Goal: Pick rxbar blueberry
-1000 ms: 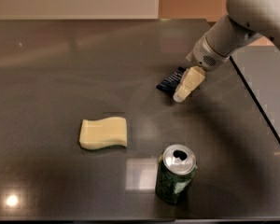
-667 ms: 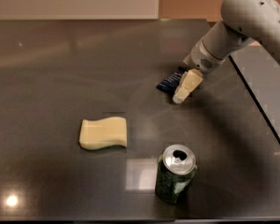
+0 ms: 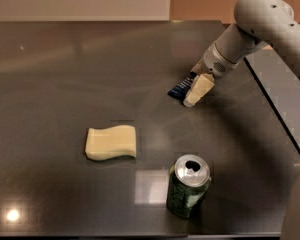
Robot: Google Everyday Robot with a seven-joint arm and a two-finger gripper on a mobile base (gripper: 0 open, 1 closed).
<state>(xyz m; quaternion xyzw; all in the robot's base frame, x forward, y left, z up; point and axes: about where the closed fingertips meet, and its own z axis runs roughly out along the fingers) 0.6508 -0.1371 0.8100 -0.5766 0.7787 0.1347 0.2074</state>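
The rxbar blueberry (image 3: 179,88), a small flat bar in a dark navy wrapper, lies at the right rear of the dark table (image 3: 65,64). My gripper (image 3: 194,90) is down at the bar's right end, and its pale tip covers that end. The grey arm (image 3: 260,19) reaches in from the upper right. The bar rests on the table; I cannot tell whether it is gripped.
A pale yellow wavy sponge (image 3: 111,142) lies left of centre. An opened green soda can (image 3: 188,186) stands near the front edge, below the gripper. A seam (image 3: 275,109) runs down the table's right side, with a lighter panel beyond it.
The arm's elbow has shifted slightly down and to the left. The gripper tip and the bar stay at almost the same spot. The sponge and the can have not moved.
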